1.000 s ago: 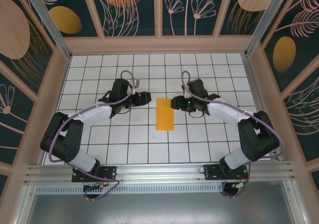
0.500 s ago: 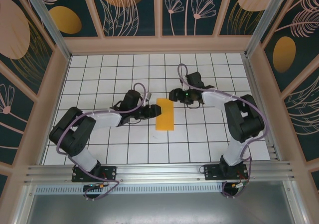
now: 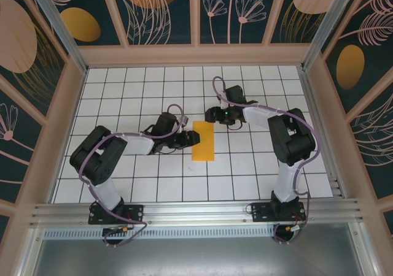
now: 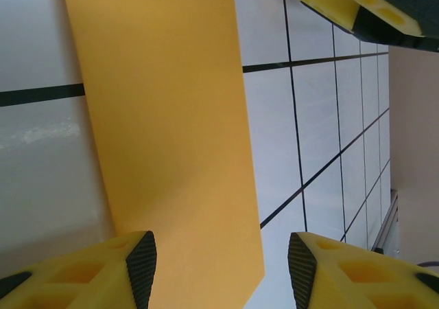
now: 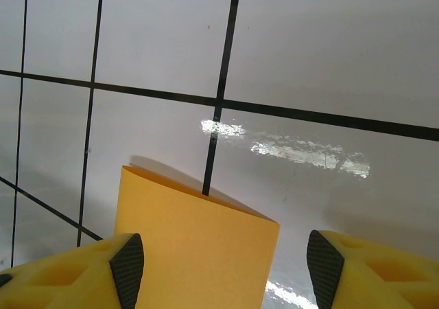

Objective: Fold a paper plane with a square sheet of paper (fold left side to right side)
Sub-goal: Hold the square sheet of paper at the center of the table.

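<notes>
The square sheet of paper (image 3: 203, 140) lies on the white grid table (image 3: 123, 92), folded in half into a narrow orange-yellow rectangle. My left gripper (image 3: 193, 138) sits low at the sheet's left edge, open. In the left wrist view the sheet (image 4: 164, 117) runs between that gripper's (image 4: 221, 271) spread fingers (image 4: 140, 268), untouched. My right gripper (image 3: 212, 115) hovers open at the sheet's far end. In the right wrist view the folded sheet (image 5: 192, 254) lies below the gap of the open right gripper (image 5: 225, 271), its top layer slightly lifted. The paper plane is not yet folded.
Wooden walls (image 3: 196, 55) with dark patterned panels enclose the table on three sides. Both arm bases stand on the metal rail (image 3: 196, 211) at the near edge. One yellow finger (image 4: 357, 7) of the right gripper shows in the left wrist view.
The left gripper has slid right to the sheet's left edge. The right gripper has moved back and left to the sheet's far end, opening wider. The sheet has not moved.
</notes>
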